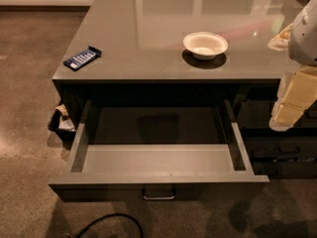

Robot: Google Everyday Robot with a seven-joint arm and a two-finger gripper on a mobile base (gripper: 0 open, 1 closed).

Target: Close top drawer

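Grey bench (pixel 148 14) tops the top drawer (pixel 158 160), which stands pulled far out, left of and below the pincer (pixel 290 108). The pincer hangs off the bench's front edge; spread or pressed together, I cannot tell. Farther left sit a white bowl (pixel 205 44) and a blue packet (pixel 82 57).
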